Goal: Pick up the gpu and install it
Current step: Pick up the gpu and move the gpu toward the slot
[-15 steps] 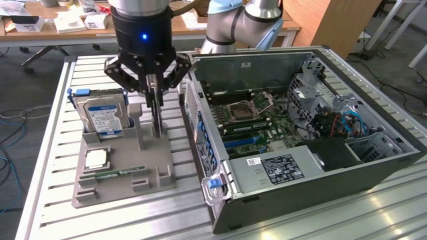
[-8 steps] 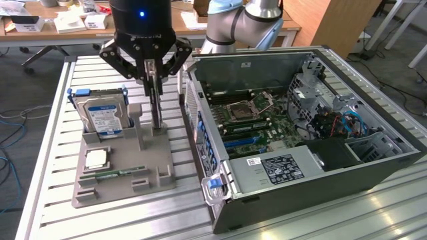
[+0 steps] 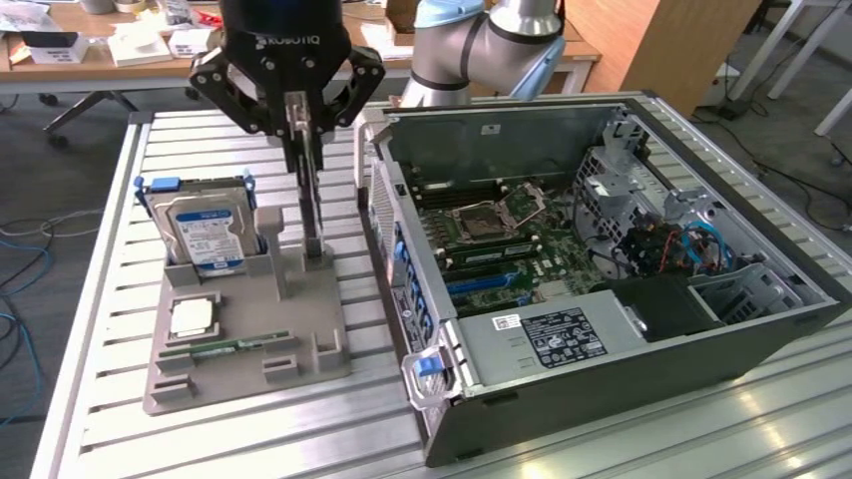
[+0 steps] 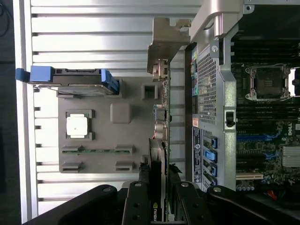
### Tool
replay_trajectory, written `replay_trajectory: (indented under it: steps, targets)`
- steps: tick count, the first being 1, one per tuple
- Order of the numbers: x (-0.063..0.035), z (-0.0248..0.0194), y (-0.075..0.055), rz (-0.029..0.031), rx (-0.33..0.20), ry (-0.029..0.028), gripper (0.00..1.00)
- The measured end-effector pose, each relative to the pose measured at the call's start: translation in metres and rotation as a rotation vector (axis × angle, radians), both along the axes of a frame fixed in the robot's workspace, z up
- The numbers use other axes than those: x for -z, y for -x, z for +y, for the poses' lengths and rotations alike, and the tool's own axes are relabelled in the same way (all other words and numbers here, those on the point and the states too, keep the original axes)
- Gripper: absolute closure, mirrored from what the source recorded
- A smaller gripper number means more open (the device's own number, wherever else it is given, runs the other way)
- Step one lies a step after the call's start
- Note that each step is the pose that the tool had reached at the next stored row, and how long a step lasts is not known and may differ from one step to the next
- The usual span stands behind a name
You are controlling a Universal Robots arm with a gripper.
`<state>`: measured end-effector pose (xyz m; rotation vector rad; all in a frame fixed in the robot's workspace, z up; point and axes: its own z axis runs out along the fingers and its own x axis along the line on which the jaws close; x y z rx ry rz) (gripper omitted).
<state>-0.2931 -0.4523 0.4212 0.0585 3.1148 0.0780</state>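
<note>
I'm working in a robotics lab, by the look of it. My Universal Robots arm [image 3: 466, 45] stands at a slotted aluminium bench [image 3: 107, 329], its gripper [image 3: 303, 135] clamped on the gpu [image 3: 313, 205]. An opened desktop computer case [image 3: 639, 389] lies on the bench beside a grey parts fixture [image 3: 246, 374] carrying a hard drive [image 3: 207, 235], a processor [image 3: 194, 317] and a memory stick [image 3: 226, 346]. Behind are wooden desks [image 3: 80, 68] strewn with boxes [image 3: 56, 47], and loose cables [image 3: 20, 235] trail on the floor.

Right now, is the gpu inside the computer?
No, the gripper holds the gpu upright outside the computer, by the gray holder.
</note>
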Motion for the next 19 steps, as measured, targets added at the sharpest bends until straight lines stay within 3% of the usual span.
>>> replay_trajectory:
  steps: [4,13,19]
  targets:
    - [-0.0078,0.0,0.0,-0.0001,0.0,-0.0001,0.74]
    - [-0.0079,0.0,-0.002,0.0,0.0,0.0,0.74]
    - [-0.0078,0.0,-0.014,-0.0001,0.0,-0.0001,0.74]
